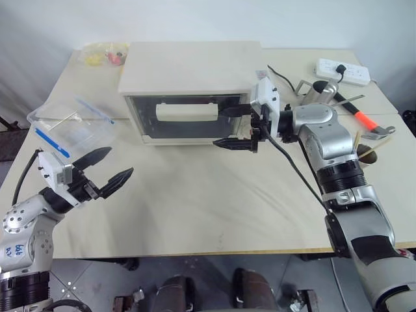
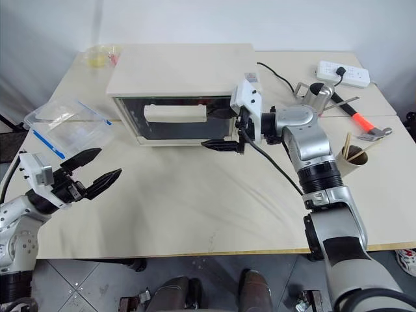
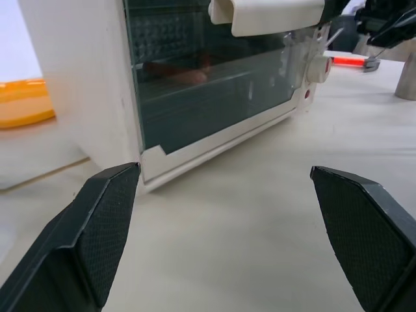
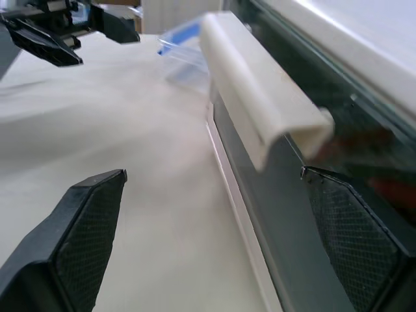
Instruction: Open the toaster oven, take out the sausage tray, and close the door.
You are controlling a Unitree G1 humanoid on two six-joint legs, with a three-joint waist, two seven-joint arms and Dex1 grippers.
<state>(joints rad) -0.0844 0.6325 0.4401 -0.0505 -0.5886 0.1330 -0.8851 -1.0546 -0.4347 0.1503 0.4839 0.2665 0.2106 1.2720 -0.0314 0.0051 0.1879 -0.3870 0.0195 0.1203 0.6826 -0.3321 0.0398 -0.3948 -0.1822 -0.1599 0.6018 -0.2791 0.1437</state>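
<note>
Toaster oven (image 1: pixel 188 78) sits at the back of the table (image 1: pixel 195 201) with its door (image 1: pixel 185 117) closed; the right gripper (image 1: pixel 235 127) hangs spread wide at the handle's (image 1: pixel 186 112) right end; the left gripper (image 1: pixel 104 170) hovers spread, near a clear container (image 1: pixel 71 127).

The toaster oven (image 1: pixel 192 91) sits mid-table (image 1: pixel 195 195) — plastic container (image 1: pixel 71 127) to its left, hammer (image 1: pixel 367 123) far right.

sausage tray (image 3: pixel 175 73) dim behind glass door (image 3: pixel 214 91)
</note>
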